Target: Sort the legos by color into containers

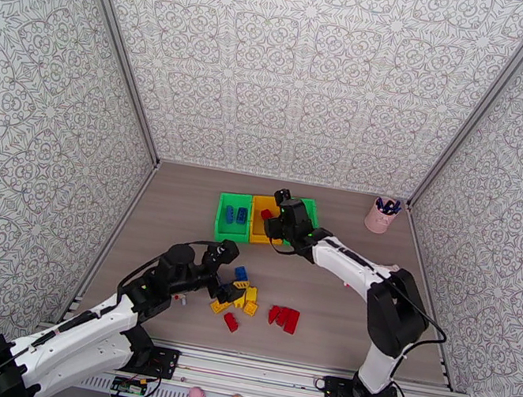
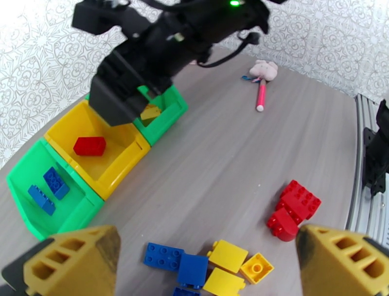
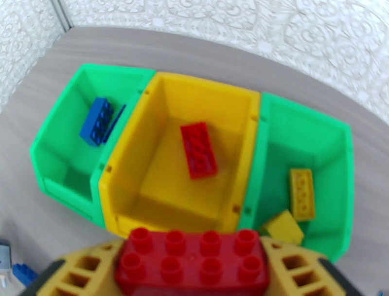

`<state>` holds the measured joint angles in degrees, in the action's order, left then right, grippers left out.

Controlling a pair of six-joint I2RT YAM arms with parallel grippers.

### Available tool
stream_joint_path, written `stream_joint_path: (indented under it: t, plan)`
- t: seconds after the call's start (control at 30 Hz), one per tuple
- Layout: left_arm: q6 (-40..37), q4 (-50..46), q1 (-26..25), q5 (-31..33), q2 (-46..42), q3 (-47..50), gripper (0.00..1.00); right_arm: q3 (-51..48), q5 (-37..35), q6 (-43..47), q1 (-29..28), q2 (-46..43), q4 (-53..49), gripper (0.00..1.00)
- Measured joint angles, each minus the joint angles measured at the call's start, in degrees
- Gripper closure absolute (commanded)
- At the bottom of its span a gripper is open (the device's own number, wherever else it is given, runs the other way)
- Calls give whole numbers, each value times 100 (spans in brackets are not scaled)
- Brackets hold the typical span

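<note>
Row of 3 joined bins (image 1: 219, 224) at the far middle of the table (image 1: 171, 212), seen from the robot's side. The left green bin (image 3: 53, 146) holds 2 blue bricks (image 2: 56, 182); the yellow middle bin (image 3: 160, 85) holds 1 red brick (image 3: 198, 150); the right green bin (image 3: 340, 160) holds 2 yellow bricks (image 3: 302, 194). The right gripper (image 3: 192, 278) hangs above the bins, by the near rim of the yellow one, its fingers clamped on a red 8-stud brick (image 3: 192, 253) with studs up. The left gripper (image 2: 206, 265), fingers spread wide and holding nothing, hovers over the loose pile nearer the table's front: loose blue bricks (image 2: 164, 255) and loose yellow bricks (image 2: 228, 255) touching one another, with a cluster of red bricks (image 2: 296, 204) just to their right
</note>
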<state>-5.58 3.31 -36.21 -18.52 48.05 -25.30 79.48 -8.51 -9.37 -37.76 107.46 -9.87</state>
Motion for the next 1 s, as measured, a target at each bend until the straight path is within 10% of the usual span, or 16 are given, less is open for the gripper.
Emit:
stream_joint_path:
  t: [0.57,1.0]
  plan:
    - [-214,79,11,-131,155,46,0,1624,332,623,138,1600,-26,24]
    - [-450,463,48,-632,409,184,0,-612,575,1314,144,-907,-68,14]
